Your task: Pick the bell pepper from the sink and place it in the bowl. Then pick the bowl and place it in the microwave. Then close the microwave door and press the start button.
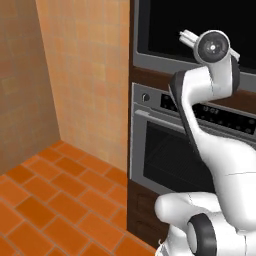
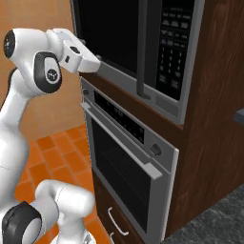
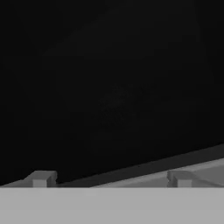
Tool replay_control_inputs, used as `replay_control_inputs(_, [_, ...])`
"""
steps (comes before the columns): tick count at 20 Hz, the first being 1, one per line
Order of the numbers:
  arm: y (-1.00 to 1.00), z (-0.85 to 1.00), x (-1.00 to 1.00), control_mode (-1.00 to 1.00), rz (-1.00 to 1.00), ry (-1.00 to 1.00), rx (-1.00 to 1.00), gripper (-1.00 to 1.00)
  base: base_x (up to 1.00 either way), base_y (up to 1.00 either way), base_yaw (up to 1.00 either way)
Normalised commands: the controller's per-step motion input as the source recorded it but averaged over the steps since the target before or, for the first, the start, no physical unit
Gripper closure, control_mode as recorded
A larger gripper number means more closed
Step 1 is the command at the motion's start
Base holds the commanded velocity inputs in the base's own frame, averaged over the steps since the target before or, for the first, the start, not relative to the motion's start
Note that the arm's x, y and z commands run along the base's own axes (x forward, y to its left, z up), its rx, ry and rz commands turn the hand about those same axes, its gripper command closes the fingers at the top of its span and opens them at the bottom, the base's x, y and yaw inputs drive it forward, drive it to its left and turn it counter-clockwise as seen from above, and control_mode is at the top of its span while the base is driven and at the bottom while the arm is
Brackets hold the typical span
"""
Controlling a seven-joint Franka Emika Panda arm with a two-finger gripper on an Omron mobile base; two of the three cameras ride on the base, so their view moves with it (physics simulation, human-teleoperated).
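One keypad (image 2: 172,45) beside the microwave door (image 2: 112,33) shows from the right.

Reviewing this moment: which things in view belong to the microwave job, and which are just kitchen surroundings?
Belongs to the job:
- microwave, keypad on its right
- microwave door, black glass, looks shut
- gripper, jaws open, empty, at the door's lower edge

Just surroundings:
- wall oven below
- drawer under the oven
- tiled floor
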Motion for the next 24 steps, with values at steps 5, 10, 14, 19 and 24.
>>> replay_control_inputs(5, [0.3, 0.04, -1.0, -1.0, 0.21, -0.03, -0.24, 1.0, 0.0, 0.0, 0.0])
replay_control_inputs(10, [-0.01, 0.01, -0.9, -1.0, 0.0, -0.05, -0.22, 1.0, 0.0, 0.0, 0.0])
replay_control_inputs(14, [-0.41, -0.03, -0.69, -1.0, -0.08, 0.0, -0.09, 1.0, 0.0, 0.0, 0.0])
replay_control_inputs(19, [-0.82, 0.0, -0.07, -1.0, -0.01, 0.06, 0.0, 1.0, 0.0, 0.0, 0.0])
replay_control_inputs(24, [-0.43, 0.0, -0.02, -1.0, 0.0, 0.05, 0.0, 1.0, 0.0, 0.0, 0.0])
